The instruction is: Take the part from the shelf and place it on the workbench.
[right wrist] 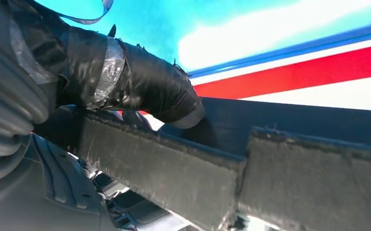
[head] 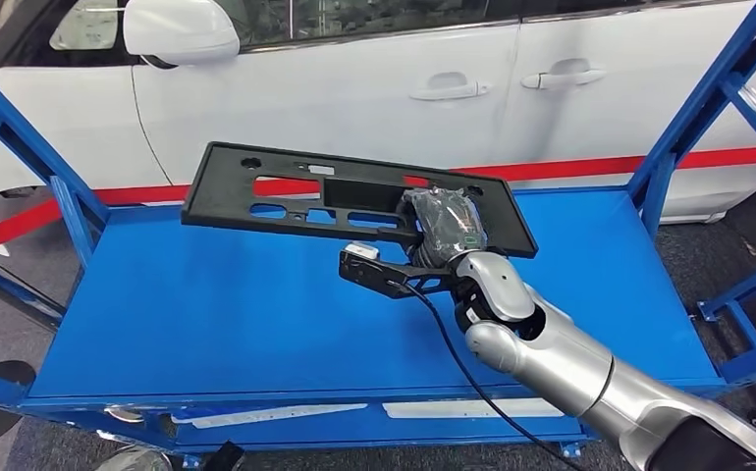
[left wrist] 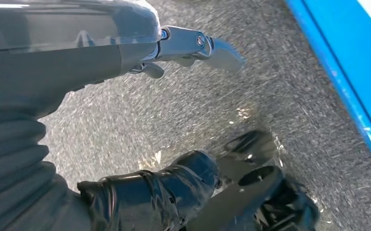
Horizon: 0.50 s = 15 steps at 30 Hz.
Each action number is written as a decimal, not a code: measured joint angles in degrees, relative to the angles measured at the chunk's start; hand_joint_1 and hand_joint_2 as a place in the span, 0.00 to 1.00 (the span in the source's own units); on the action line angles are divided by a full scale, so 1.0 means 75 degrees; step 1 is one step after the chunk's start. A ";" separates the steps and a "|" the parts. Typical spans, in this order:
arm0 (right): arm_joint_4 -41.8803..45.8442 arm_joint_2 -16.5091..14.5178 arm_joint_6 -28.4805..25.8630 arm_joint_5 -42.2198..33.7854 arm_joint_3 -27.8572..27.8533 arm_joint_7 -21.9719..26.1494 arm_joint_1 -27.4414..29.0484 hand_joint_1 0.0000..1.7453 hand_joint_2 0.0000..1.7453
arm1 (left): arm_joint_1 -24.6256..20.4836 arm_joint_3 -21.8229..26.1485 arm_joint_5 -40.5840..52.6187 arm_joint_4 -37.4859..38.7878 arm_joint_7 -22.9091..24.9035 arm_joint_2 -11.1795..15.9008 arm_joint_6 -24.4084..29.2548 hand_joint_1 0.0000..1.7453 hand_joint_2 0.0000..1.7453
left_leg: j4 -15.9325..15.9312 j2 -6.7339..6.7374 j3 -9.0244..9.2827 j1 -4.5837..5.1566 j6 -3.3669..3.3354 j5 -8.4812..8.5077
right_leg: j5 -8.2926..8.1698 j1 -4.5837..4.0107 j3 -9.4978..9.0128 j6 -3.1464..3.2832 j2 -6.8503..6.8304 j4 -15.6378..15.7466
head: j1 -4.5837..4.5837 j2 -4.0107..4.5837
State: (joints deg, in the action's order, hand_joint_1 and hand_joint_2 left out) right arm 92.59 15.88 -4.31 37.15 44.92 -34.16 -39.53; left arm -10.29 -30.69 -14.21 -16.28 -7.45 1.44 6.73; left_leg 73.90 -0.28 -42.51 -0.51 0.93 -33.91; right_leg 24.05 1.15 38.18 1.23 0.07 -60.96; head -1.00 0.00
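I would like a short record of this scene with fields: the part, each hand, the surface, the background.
part: flat black panel with cut-outs, held tilted above the blue surface
right hand: grips the panel at its near edge, thumb over the top
left hand: hangs over grey floor, holds nothing, fingers curled
surface: blue shelf in a blue frame
background: white car with a red stripe along its lower edge
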 joint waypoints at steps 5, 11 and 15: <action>0.0167 -0.0031 -0.0027 -0.0009 -0.0213 0.0011 0.0116 1.00 1.00 | -0.0036 0.0000 0.0000 0.0000 0.0002 -0.0010 -0.0023 0.00 1.00 | -0.1559 -0.0001 0.1431 0.0054 -0.0176 0.0292 | -0.0356 -0.0037 0.0354 -0.0056 -0.0017 0.0018 | 0.0004 0.0000; 0.0290 -0.0114 -0.0921 -0.1232 -0.0486 0.0649 0.0328 1.00 1.00 | -0.0062 0.0000 0.0001 0.0000 -0.0001 -0.0028 -0.0059 0.00 1.00 | -0.2224 0.0023 0.1555 0.0089 -0.0439 0.0844 | -0.0469 -0.0031 0.0417 -0.0319 -0.0012 0.0156 | 0.0006 0.0000; 0.0377 -0.0140 -0.1818 -0.3033 -0.0729 0.1445 0.0537 1.00 1.00 | -0.0074 0.0000 0.0032 0.0000 0.0020 -0.0049 -0.0075 0.00 1.00 | -0.2298 0.0062 0.1170 0.0061 -0.0544 0.1274 | 0.0935 -0.0006 0.0742 -0.0414 -0.0002 -0.1470 | 0.0059 0.0000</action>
State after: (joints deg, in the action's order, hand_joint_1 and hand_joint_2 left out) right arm 95.42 14.84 -17.95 14.40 39.46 -23.33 -35.50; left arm -10.85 -30.69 -13.97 -16.28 -7.30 1.07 6.17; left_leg 56.66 0.18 -33.74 -0.05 -3.15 -24.35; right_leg 31.06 1.11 43.75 -1.87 0.05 -71.99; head -0.56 0.00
